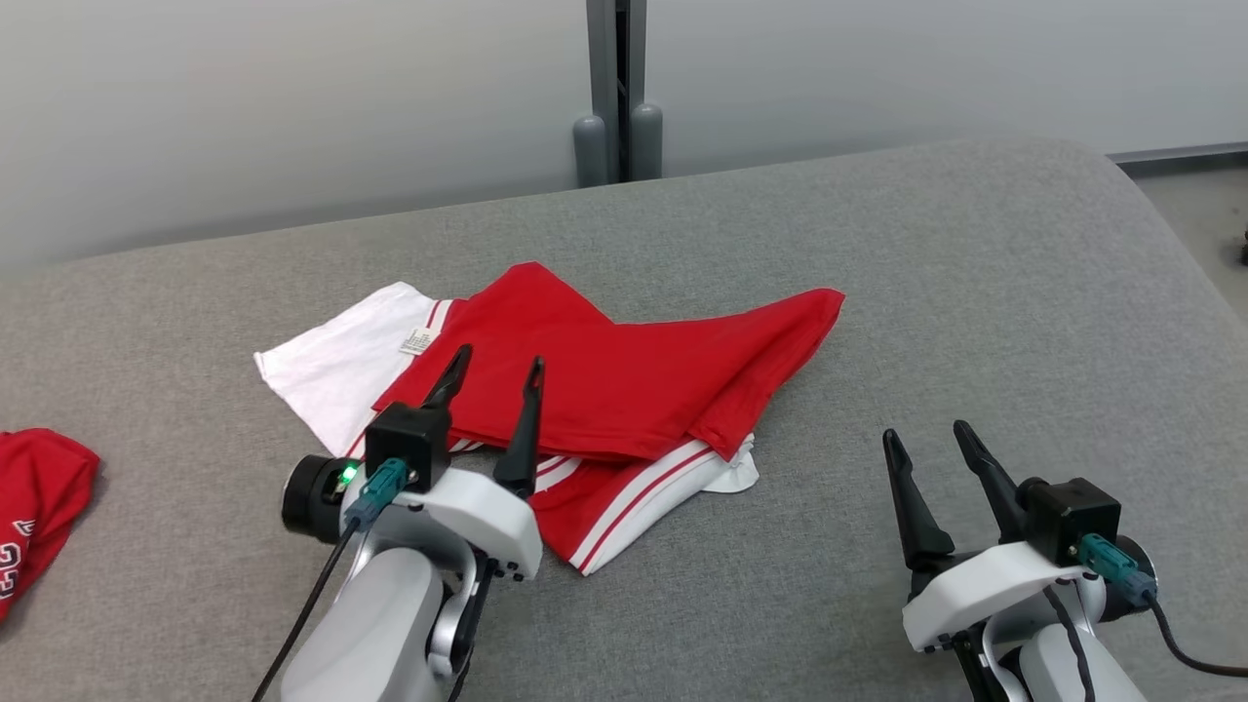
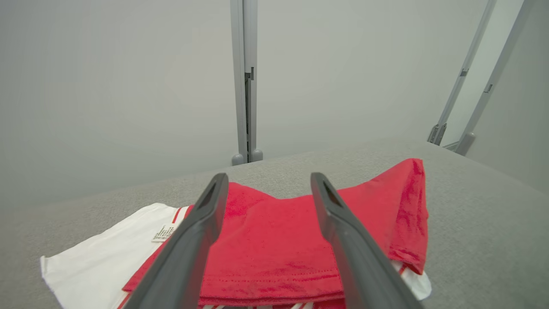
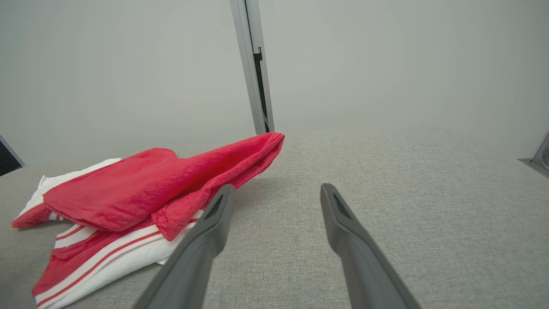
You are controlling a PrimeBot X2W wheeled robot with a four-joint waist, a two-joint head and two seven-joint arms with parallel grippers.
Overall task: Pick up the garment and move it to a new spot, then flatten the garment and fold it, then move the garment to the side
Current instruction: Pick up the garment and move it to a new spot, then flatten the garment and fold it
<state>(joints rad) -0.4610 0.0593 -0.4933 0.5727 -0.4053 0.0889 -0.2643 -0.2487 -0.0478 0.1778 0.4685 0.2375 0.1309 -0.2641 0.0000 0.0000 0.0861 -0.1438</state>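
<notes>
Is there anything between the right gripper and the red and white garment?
Nothing visible. The right gripper sits off to the garment's side, and just bare grey surface lies between them.

The folded garment point(image 1: 624, 390) fills the middle of the grey padded surface point(image 1: 975, 292). One to five o'clock lies bare; another red cloth point(image 1: 39, 497) sits at nine, a post point(image 1: 616, 88) at twelve.
</notes>
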